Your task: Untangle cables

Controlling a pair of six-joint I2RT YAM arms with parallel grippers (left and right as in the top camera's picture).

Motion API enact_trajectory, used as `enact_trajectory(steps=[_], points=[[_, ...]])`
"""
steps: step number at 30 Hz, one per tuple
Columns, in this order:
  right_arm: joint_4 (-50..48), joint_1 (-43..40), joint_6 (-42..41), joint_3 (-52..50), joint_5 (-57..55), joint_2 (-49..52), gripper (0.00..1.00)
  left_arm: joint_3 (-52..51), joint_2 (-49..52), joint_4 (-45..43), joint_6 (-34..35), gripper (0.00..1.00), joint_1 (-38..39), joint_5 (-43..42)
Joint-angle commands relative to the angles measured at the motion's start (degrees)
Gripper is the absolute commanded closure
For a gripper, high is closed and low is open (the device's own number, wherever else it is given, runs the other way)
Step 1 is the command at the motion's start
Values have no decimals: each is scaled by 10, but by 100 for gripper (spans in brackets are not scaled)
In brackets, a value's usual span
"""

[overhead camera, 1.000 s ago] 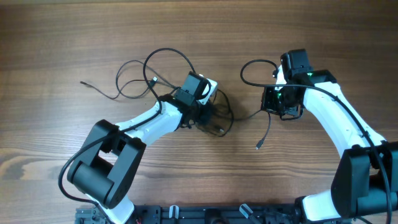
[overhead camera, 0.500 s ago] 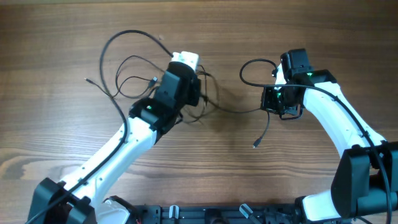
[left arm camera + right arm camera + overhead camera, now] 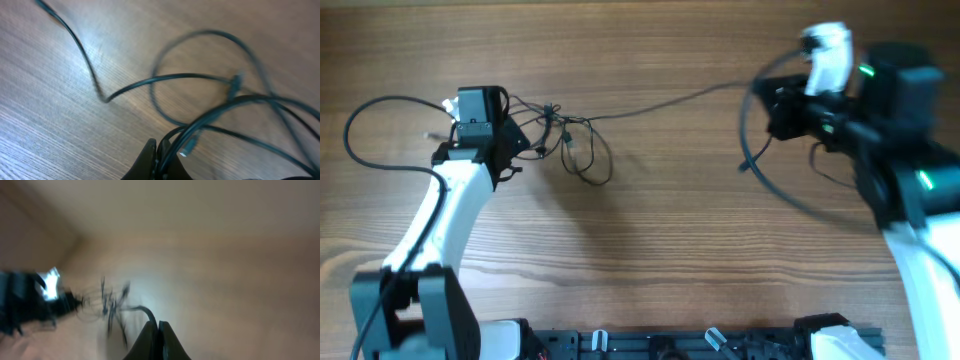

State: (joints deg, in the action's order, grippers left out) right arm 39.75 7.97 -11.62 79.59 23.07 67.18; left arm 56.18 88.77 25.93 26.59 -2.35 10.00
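Since the earlier frame both arms have swung apart. The left gripper (image 3: 512, 148) has carried its pinch out to the left side of the table (image 3: 650, 250), and the right gripper (image 3: 158, 332) has lifted up and away to the right. The cables (image 3: 565, 138), then a loose heap between the arms, are now drawn out. Most of them lie as a small knot with one loose loop just beside the left gripper, and a single strand (image 3: 660, 103) runs from that knot in a nearly straight line across the wood to the right gripper. Both pincers are clenched on cable. The left wrist view shows its fingers closed over several strands at once, with a small plug (image 3: 186, 150) just beside the tips. The right wrist view, though blurred, shows closed fingers with a dark strand leaving them toward the knot. The danger, as I judge it, lies in that straight strand: with little slack left, more pulling is likely to cinch the knot tighter instead of opening it, or to drag the thin cord out of one pinch. Because the left fingers hold several strands together, the crossing they trap cannot slide free, and a plug may catch in the loop.
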Motion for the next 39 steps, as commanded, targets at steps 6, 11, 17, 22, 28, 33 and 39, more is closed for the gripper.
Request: enact_trajectory(steps=[6,11,17,22,28,33,39], points=[[-177,-2,-19,14,-416,-160,96,1,74,-22,9,96,-25,-18],[-164,-2,25,14,-488,-134,96,1,75,-17,9,96,-53,1],[-24,-2,-52,14,-482,-45,96,1,78,-8,15,96,-109,-31],[110,-2,-111,14,-389,95,96,1,78,-17,-2,96,-91,-85],[165,-2,-106,14,-275,271,96,1,78,-44,-39,96,-29,-85],[164,-2,-83,14,-230,340,82,1,78,-45,-39,96,-26,-85],[127,-1,-9,13,-51,382,21,1,78,-45,-39,96,-26,-85]])
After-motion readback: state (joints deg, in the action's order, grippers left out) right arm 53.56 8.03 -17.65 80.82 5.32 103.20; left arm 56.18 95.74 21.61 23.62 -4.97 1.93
